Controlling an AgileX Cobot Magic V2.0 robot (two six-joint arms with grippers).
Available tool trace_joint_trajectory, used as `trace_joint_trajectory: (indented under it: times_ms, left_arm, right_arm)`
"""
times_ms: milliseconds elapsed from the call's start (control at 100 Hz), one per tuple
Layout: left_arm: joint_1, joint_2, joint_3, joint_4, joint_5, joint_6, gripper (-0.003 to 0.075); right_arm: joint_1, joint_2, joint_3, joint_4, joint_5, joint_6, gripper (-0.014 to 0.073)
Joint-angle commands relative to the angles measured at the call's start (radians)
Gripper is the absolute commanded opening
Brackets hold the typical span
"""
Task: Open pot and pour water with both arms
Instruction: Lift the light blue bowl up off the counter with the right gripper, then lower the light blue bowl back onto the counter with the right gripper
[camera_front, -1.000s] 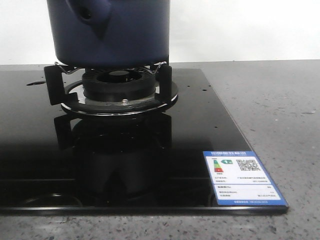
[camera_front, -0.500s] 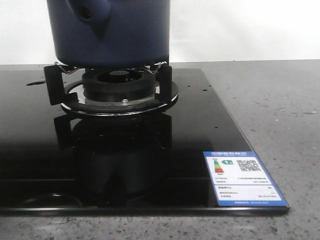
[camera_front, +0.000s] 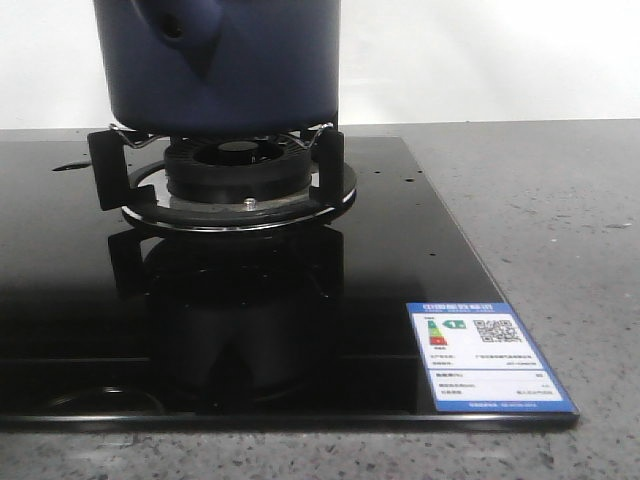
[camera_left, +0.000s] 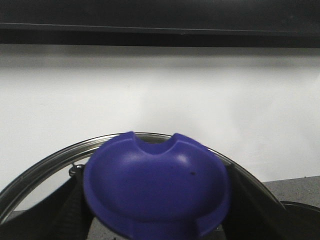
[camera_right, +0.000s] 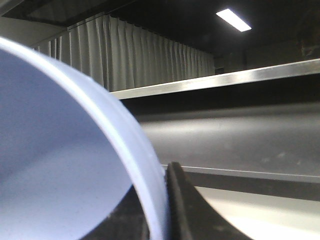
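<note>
— What finish does the pot (camera_front: 225, 65) have?
— Matt dark navy, smooth. The cooktop (camera_front: 380, 250) under it is glossy black glass, mirroring the burner (camera_front: 238, 170), which looks like matt black metal on a shiny metal ring.
— And around it?
— A speckled grey stone-like countertop (camera_front: 540, 210); a glossy paper label (camera_front: 488, 357) near the cooktop's front right corner.

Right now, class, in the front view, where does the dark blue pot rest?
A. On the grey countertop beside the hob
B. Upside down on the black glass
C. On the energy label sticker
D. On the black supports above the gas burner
D: the pot sits upright on the black supports above the burner, well away from the sticker at the hob's near right corner.
</note>
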Motion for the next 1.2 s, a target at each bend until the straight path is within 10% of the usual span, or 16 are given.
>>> trace_joint_trajectory:
  times_ms: [0, 570, 1020, 1190]
  left_arm:
    - [0.005, -0.018, -0.039, -0.006, -0.097, -0.002, 0.0329]
    - [0.003, -0.018, -0.039, -0.02, -0.091, -0.002, 0.0329]
    - [-0.153, -0.02, -0.039, -0.043, -0.097, -0.002, 0.0337]
    - [-0.237, -0.02, -0.039, -0.043, -0.14, -0.002, 0.0337]
  right_arm:
    - [0.0, -0.054, -0.037, -0.007, -0.085, -0.004, -0.0042]
    - [-0.002, -0.064, -0.044, 0.002, -0.028, -0.025, -0.0042]
    - [-0.203, -0.143, -0.461, 0.051, 1.463, -0.017, -0.0042]
    - [-0.369, -0.14, -0.465, 0.049, 1.814, 0.004, -0.0042]
